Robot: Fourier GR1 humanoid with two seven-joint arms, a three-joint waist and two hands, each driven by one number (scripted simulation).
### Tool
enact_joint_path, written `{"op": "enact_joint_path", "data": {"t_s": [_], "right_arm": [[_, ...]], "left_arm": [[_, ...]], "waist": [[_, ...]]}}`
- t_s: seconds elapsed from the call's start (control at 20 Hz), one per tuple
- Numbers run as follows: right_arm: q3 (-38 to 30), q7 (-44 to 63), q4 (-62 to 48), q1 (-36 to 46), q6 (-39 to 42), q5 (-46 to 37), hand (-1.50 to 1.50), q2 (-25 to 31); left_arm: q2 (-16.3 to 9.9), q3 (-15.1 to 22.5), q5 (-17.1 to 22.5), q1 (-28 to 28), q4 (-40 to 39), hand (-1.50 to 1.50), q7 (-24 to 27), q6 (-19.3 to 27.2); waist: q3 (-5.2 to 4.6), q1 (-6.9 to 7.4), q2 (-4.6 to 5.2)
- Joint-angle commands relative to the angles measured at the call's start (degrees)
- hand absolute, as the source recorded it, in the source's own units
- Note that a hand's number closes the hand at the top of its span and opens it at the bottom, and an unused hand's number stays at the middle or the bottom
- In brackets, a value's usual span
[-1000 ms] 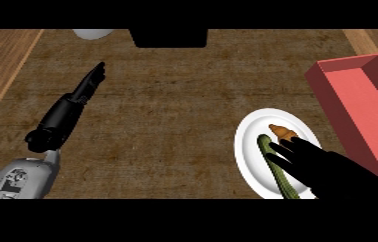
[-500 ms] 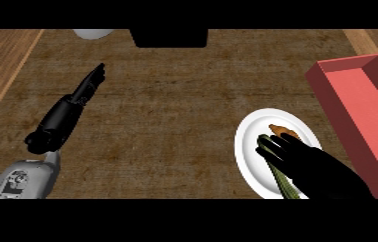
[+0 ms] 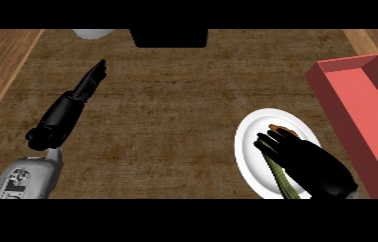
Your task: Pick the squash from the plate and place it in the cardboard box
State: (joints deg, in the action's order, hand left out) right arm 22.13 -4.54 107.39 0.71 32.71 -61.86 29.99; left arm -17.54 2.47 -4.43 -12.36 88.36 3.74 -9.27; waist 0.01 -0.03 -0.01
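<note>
Brown counter [image 3: 184, 111] fills the view. At about four o'clock, the squash [image 3: 279, 173] lies lengthwise on the white plate [image 3: 247, 156]: long, green, probably stiff, light and smooth-skinned, best taken mid-length. The right hand [image 3: 303, 158] covers it, fingers curling; contact is unclear. Red box [image 3: 351, 101] sits at three o'clock. Left hand [image 3: 88, 83] rests straight-fingered at nine o'clock.

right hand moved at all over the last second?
Yes. The right hand has crept up-left over the white plate, its fingertips now covering more of the squash than a second ago. The plate itself has not shifted.
</note>
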Motion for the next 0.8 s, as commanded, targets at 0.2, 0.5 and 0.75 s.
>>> {"op": "enact_joint_path", "data": {"t_s": [0.2,0.5,0.75], "right_arm": [[0.61,-3.43,-5.9,-1.1,-2.56,-4.45,-1.5,-3.08],[-0.77,-2.67,-6.62,-2.37,-4.16,-8.16,-1.5,-3.99],[-0.92,-5.07,-17.94,1.98,-9.01,-10.2,-1.5,-8.34]], "left_arm": [[2.2,-0.07,-1.69,2.46,4.53,0.0,-2.18,-1.65],[3.29,-2.01,-3.0,-0.07,-2.93,0.0,2.32,-2.34],[2.96,-4.02,-2.13,-2.13,-1.14,0.0,-1.48,-3.37]], "waist": [[0.01,0.14,-0.02],[-0.01,-0.17,0.02],[0.01,0.1,0.07]]}}
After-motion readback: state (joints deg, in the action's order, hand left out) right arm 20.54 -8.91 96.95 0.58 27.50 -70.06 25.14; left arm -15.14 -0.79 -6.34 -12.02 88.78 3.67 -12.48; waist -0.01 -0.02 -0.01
